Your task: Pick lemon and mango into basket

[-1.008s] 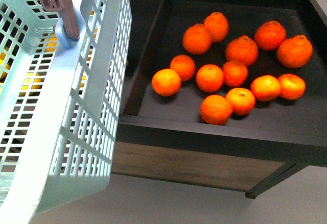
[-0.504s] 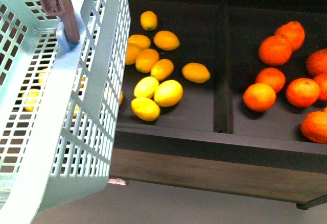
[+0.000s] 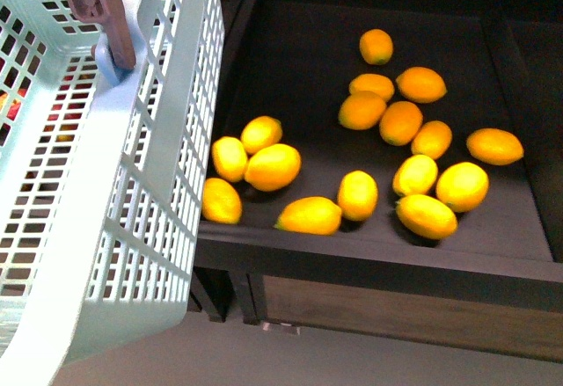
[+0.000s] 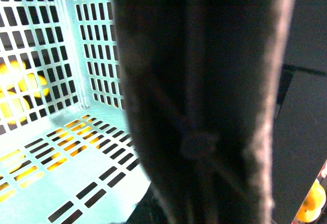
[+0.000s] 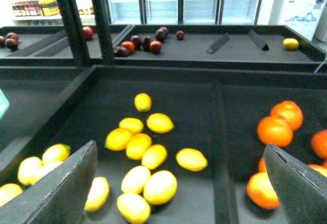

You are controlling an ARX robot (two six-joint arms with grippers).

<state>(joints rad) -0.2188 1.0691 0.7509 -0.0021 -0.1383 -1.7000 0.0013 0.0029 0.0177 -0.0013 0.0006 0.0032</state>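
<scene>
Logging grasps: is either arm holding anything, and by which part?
The right fingers stand open and empty, facing the lemons. A dark blur beside the basket fills the left wrist view, so the left hold cannot be told.

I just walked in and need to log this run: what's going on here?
The robot faces a dark bin of lemons, with the aqua basket at its left; no fruit seems to lie in it. The right gripper hangs open and empty above the lemons, with oranges in the next bin. Nothing is picked yet. The left wrist view is mostly blocked by something dark, so the left gripper cannot be judged.
</scene>
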